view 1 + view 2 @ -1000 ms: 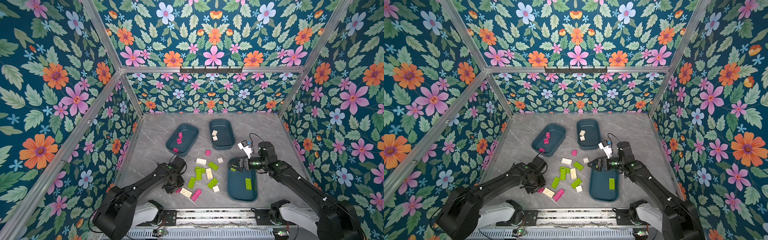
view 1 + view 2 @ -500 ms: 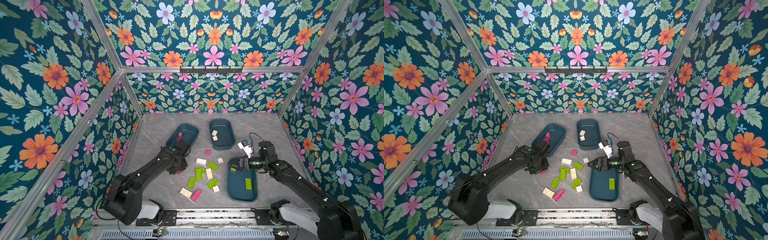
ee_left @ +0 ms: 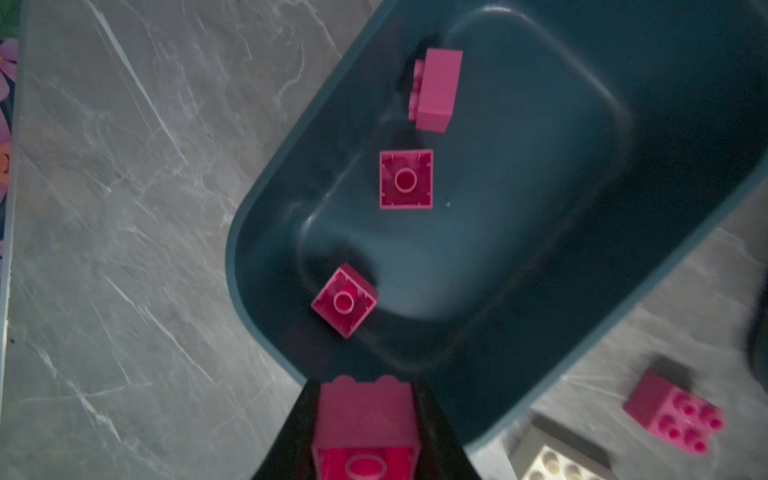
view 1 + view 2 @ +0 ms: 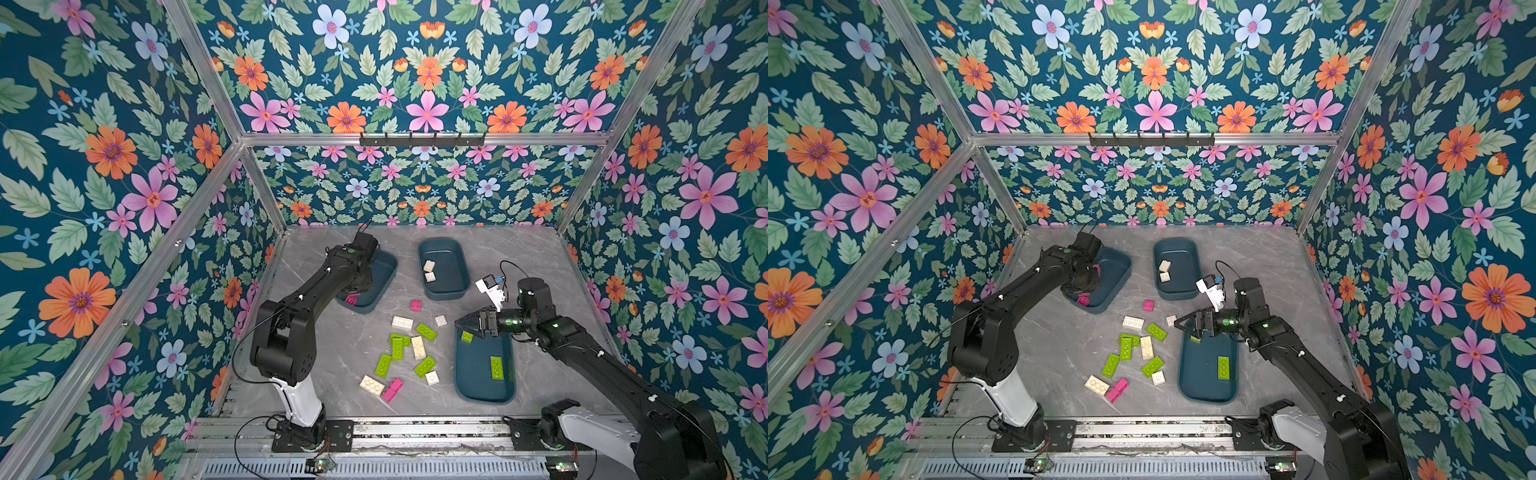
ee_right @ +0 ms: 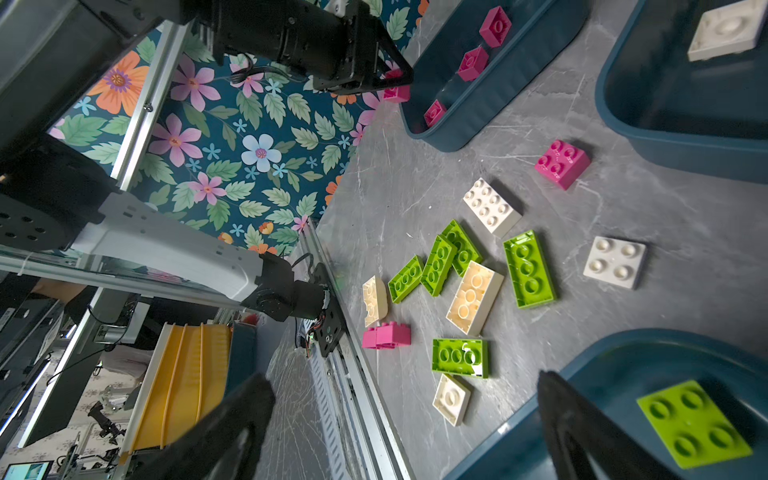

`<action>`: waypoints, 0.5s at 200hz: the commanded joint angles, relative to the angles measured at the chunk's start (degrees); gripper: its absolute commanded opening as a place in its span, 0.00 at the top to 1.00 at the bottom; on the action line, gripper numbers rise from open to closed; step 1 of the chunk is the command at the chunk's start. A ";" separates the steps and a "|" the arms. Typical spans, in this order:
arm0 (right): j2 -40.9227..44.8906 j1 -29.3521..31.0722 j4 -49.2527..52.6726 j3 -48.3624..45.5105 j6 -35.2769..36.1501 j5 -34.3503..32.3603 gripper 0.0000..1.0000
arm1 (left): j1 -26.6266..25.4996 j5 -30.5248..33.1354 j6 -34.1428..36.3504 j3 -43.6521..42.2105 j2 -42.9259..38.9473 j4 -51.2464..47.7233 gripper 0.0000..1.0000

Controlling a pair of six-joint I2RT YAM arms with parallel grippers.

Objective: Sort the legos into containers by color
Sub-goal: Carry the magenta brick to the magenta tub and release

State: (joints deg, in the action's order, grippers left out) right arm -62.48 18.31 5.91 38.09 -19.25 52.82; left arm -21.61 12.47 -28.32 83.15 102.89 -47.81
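Left claw (image 3: 365, 399) grips a pink brick (image 3: 365, 432) over a tub (image 3: 540, 166) rim; three pinks (image 3: 406, 179) lie inside beyond it; right claw (image 5: 403, 380) gapes wide, empty, over a second tub (image 5: 623, 365), green square (image 5: 694, 424) beside one finger; loose bricks (image 4: 417, 347) strew the worktop (image 4: 332, 353) between both claws.

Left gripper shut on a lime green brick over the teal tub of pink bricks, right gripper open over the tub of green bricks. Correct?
No: the studded plastic brick in the left gripper is magenta-pink, not lime green; the left wrist view shows it. It does hang over the dark teal plastic tub of pink bricks, and the right gripper is open over the green-brick tub.
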 commanded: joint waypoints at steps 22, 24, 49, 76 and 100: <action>-0.13 0.01 1.47 0.85 1.79 -1.00 0.01 | 0.58 5.20 5.96 1.86 5.37 2.75 0.70; -0.17 0.05 1.56 0.85 1.85 -0.99 0.01 | 0.53 5.77 6.18 1.86 5.63 2.73 0.69; -0.75 0.05 2.23 0.94 2.58 -1.14 0.01 | 0.60 7.09 6.48 1.71 6.45 4.18 0.62; -1.53 0.05 3.01 1.63 3.30 -1.18 0.01 | 0.60 8.18 6.30 1.69 6.06 3.76 0.45; -1.81 0.02 3.70 1.99 3.92 -1.06 0.01 | 0.47 6.18 5.88 1.77 4.04 1.68 0.37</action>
State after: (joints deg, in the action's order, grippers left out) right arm -64.01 18.31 8.97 39.59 -16.71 51.96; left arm -21.02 18.72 -22.52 84.73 108.75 -44.14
